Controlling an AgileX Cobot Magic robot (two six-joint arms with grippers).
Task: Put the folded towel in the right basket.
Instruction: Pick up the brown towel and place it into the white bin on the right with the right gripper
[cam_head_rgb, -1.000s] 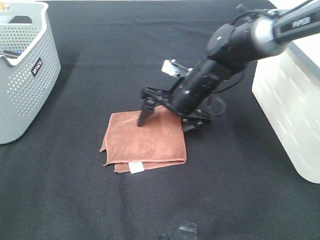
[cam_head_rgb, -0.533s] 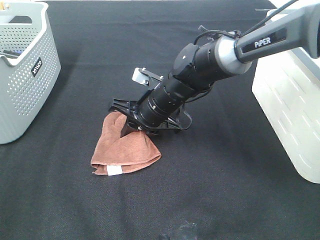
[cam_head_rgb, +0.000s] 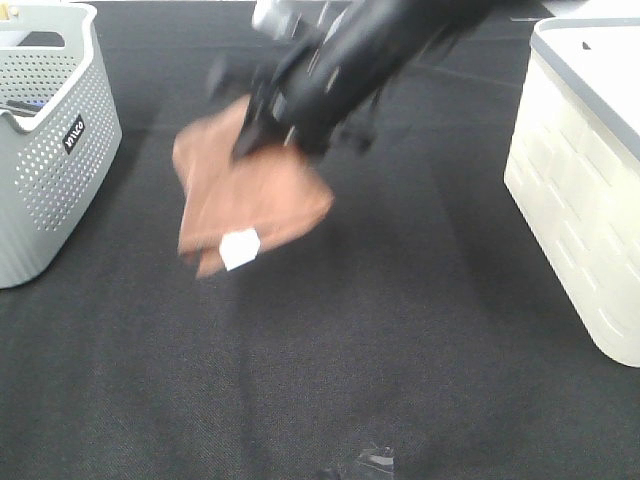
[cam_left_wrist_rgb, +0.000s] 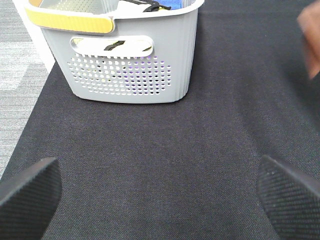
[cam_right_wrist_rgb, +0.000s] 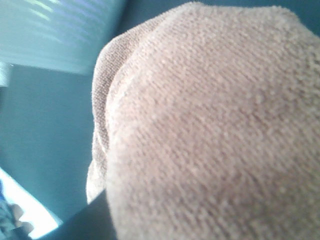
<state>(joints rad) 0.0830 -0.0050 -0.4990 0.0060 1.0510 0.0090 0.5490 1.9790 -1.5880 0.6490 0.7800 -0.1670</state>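
Towel's up! The right gripper (cam_head_rgb: 258, 122) is clamped on the brown towel (cam_head_rgb: 248, 190), and the bundle hangs clear of the black cloth (cam_head_rgb: 400, 340), out toward ten o'clock from the table's middle. The white label (cam_head_rgb: 240, 248) dangles at its low edge. From the right wrist camera the towel (cam_right_wrist_rgb: 210, 130) fills nearly the whole picture.

Now the worry. The arm is a blur, so I judge it is moving fast, and the pinch looks to be on the bunched middle of the towel's upper part. A hard swing could shake the cloth loose. It could also let the folds fall open, so it lands unfolded. The right basket (cam_head_rgb: 585, 190) sits away at three o'clock, well apart, with the whole table to cross. The trailing edge hangs low enough that it might snag that rim and drape outside. The grey basket (cam_head_rgb: 50, 150) at nine o'clock is the nearer one, so a slip here could land the towel on the wrong side.

The left gripper (cam_left_wrist_rgb: 160, 197) waits spread wide and empty, facing the grey basket.

Half a second back the towel was crumpled on the cloth under the jaws. A second back it lay flat and square. Now it is airborne and has gone toward eleven o'clock.
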